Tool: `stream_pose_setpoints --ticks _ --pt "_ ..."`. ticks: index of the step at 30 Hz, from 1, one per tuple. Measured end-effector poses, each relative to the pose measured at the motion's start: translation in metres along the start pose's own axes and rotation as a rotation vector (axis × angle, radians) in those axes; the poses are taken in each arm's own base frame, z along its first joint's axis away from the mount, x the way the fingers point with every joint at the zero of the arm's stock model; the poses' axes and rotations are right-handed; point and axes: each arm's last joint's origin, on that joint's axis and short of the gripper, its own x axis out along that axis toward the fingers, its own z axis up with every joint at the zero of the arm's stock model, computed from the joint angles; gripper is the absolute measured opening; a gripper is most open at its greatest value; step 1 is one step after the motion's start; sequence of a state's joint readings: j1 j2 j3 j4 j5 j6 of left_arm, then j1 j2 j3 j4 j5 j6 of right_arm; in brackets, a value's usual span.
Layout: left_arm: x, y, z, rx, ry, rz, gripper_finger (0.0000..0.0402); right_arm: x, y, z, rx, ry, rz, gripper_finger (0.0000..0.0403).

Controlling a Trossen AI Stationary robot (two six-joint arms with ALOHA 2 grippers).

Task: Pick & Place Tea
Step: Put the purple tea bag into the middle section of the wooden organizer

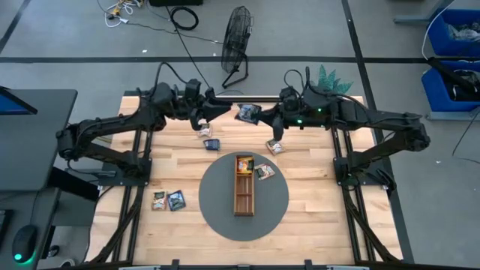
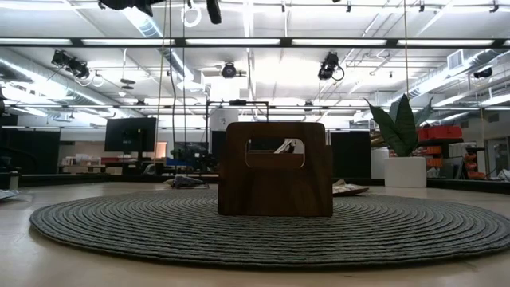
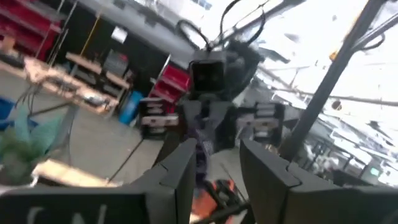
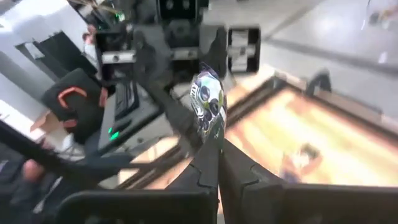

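A dark blue-teal tea sachet (image 1: 247, 114) hangs high over the table's far middle, between my two grippers. My right gripper (image 4: 214, 155) is shut on it, coming from the right. My left gripper (image 3: 217, 174) faces it from the left, part open, its fingertips just short of the sachet (image 3: 200, 152). Other sachets lie flat on the wood (image 1: 211, 143), (image 1: 275, 147), (image 1: 169, 200). One rests on the mat beside the tray (image 1: 265, 172), and an orange one lies in the tray's far compartment (image 1: 244, 163). The wooden tray (image 1: 244, 187) stands on the round grey mat (image 1: 217, 202). My right gripper pinches the sachet's near edge (image 4: 210, 127) between its two fingertips, coming roughly level from the table's right. The sachet (image 4: 208, 99) sticks out beyond the fingertips with its printed face showing, lifted well clear of the table.
The tray's end wall (image 2: 275, 169) fills the middle of the low view, on the woven mat (image 2: 271, 231). A floor fan (image 1: 236, 41) stands beyond the far edge, and a green plant (image 1: 330, 77) stands on the table's far right corner. Bare wood lies near the front edge on both sides of the mat.
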State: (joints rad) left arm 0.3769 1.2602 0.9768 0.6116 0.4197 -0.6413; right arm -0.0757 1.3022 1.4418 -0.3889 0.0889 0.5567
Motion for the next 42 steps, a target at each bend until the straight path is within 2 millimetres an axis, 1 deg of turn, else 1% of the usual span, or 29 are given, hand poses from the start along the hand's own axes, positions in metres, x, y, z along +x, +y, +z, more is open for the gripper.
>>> stream_pose_setpoints --ticks 3,6,10,14,17,20,24,28,36,42 --pt "-0.006 0.006 0.001 0.012 0.051 0.049 0.0122 -0.003 -0.002 -0.007 0.074 0.086 -0.007 0.0000" --pt "-0.014 0.003 0.002 0.099 0.086 0.131 0.0108 -0.003 -0.003 -0.015 0.161 0.172 -0.023 0.0000" --pt "-0.029 -0.010 0.006 0.227 0.122 0.243 0.0085 -0.003 -0.002 -0.027 0.281 0.265 -0.073 0.0000" --pt "-0.048 -0.021 0.011 0.295 0.163 0.339 0.0065 -0.001 -0.001 -0.039 0.376 0.364 -0.110 0.0000" --pt "-0.061 -0.029 0.013 0.329 0.199 0.383 0.0054 0.006 0.002 -0.051 0.414 0.438 -0.142 0.0000" --pt "-0.073 -0.036 0.015 0.358 0.228 0.413 0.0047 0.017 0.003 -0.064 0.462 0.524 -0.170 0.0000" --pt "-0.086 -0.044 0.016 0.362 0.242 0.459 0.0040 0.040 0.006 -0.085 0.512 0.632 -0.197 0.0000" --pt "-0.094 -0.052 0.021 0.388 0.223 0.449 0.0035 0.063 0.006 -0.107 0.554 0.726 -0.239 0.0000" --pt "-0.099 -0.057 0.024 0.399 0.198 0.442 0.0034 0.100 -0.006 -0.145 0.615 0.882 -0.336 0.0000" --pt "-0.099 -0.056 0.023 0.394 0.211 0.447 0.0034 0.114 -0.012 -0.162 0.654 0.907 -0.414 0.0000"
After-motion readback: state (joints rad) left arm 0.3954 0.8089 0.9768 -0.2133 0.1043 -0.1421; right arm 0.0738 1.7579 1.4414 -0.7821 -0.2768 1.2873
